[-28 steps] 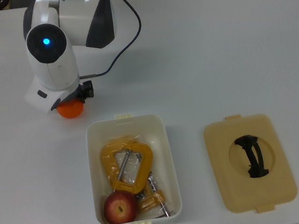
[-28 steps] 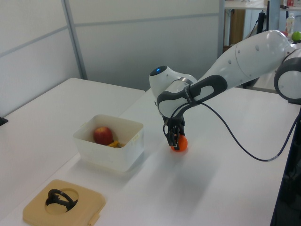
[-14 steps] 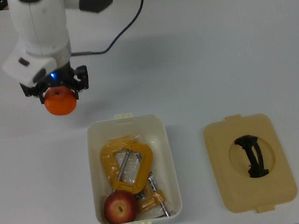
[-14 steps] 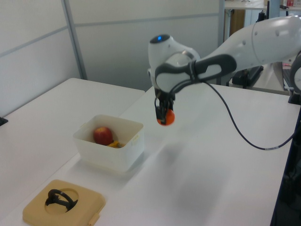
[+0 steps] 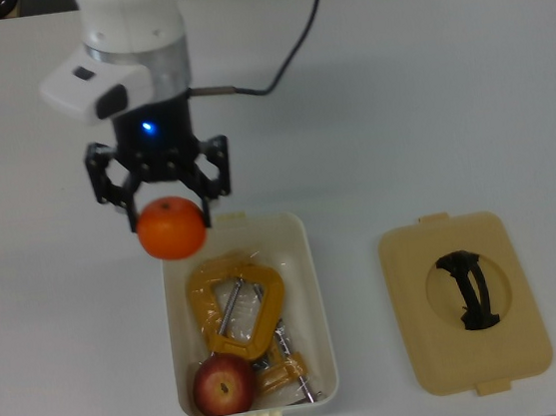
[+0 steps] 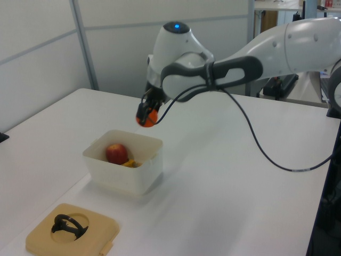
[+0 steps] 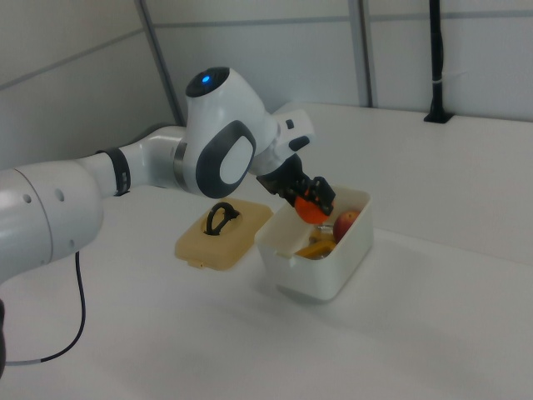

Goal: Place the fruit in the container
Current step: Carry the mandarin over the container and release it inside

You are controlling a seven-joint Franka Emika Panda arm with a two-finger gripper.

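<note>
While the white table (image 5: 444,79) carries everything, the Panda arm (image 6: 266,50) reaches over the white tub (image 5: 313,294). Beside the tub, on the top view's right, lies the tan lid (image 5: 465,302). Inside the tub sit yellow clamps (image 5: 237,303) and the red apple (image 5: 223,385). Above the tub's end farthest from the apple, the gripper (image 5: 165,206) is clamped on the mandarin (image 5: 171,228), held in the air.

container (image 5: 305,265): smooth white plastic | mandarin (image 5: 171,228): glossy peel | lid (image 5: 470,347): matt tan plastic
</note>
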